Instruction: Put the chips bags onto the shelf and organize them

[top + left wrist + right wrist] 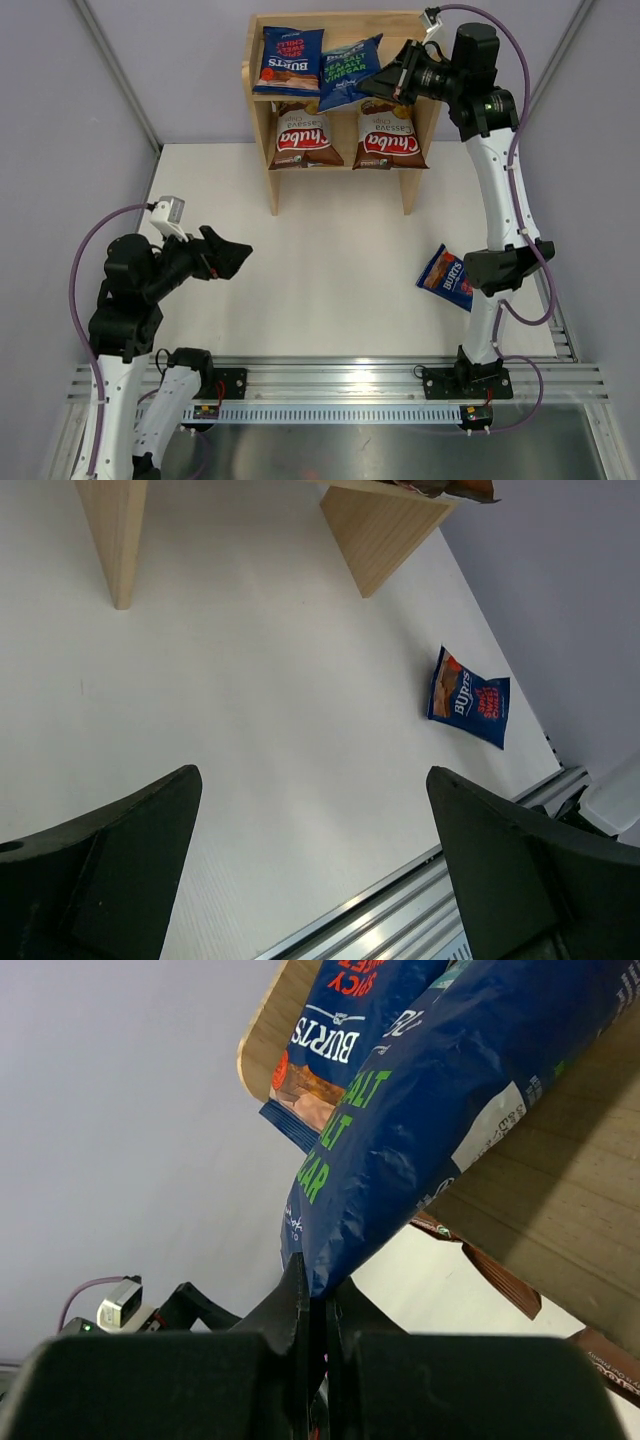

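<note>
The right pincer (370, 84) is up at the top tier of the small pale-wood two-tier shelf (273, 180). It is clenched on the near right corner of a dark blue glossy Burts bag with green lettering (350, 70). The right wrist view shows the foil nipped between the fingertips. This bag lies askew: its long axis runs diagonally from near-left to far-right, with the brand name toward the back. Its near-left corner pokes out over the front rim, and its left edge touches or slightly overlaps the neighbouring dark blue Burts bag with red lettering (289, 58). That neighbour sits square, its long axis front to back. Doing this placement well probably means swinging the held corner toward the right side panel until the two bags lie parallel. The bag should then slide back until it clears the rim, and only then should the grip let go. Letting go too soon could leave it tipping off the front edge. Two larger brown Chuba cassava bags (304, 137) (389, 137) stand side by side on the lower tier, logos facing out. A third dark blue Burts bag (447, 277) lies flat on the white table (320, 260) beside the right arm, tilted, awaiting its turn. The left pincer (232, 255) hangs over the table's left side, spread wide and holding nothing.
</note>
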Motion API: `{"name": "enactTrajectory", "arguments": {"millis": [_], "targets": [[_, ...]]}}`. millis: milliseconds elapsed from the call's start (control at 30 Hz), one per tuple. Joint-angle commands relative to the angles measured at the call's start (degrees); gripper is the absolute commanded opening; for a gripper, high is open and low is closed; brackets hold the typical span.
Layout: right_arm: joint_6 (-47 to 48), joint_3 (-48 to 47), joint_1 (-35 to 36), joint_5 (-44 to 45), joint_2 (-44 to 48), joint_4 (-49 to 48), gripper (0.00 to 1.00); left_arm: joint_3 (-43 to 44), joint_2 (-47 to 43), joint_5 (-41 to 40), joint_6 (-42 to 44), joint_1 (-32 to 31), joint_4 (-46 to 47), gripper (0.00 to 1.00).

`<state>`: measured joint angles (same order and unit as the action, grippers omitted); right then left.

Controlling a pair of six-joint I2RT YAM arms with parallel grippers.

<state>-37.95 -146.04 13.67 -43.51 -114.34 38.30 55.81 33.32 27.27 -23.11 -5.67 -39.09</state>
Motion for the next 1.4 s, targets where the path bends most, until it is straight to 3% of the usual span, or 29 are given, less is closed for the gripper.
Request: {"name": "enactTrajectory", "arguments": {"millis": [0,233,500,933,1100,1367], "targets": [[-3.5,-2.0,-1.0,-4.3,0.3,-4.0,0.00,-0.4,-1.2,-1.3,2.3,-0.7,0.9,0.99],[-7.2,-7.7,-2.5,-6.9,-5.5,-3.2,0.03,-1.8,-2.5,-1.3,2.5,-1.6,0.5,0.99],[-6.0,-7.8,-2.4,-5.3,-7.3,-3.2,0.04,-3.0,-2.6,-0.4,2.3,-1.9,0.8,0.99],[-4.7,-1.7,-1.1,9.1,-3.5,-7.4,0.06,-4.7,-3.5,0.6,1.9,-2.2,1.1,0.99],[-5.6,-7.2,-1.0,8.3,-7.3,-6.0,0.14,-4.7,-3.9,0.8,1.9,-2.6,1.1,0.99],[-5.6,-7.0,-0.5,6.7,-7.9,-7.1,0.24,-4.7,-4.6,0.8,2.2,-3.4,1.2,0.99]]}}
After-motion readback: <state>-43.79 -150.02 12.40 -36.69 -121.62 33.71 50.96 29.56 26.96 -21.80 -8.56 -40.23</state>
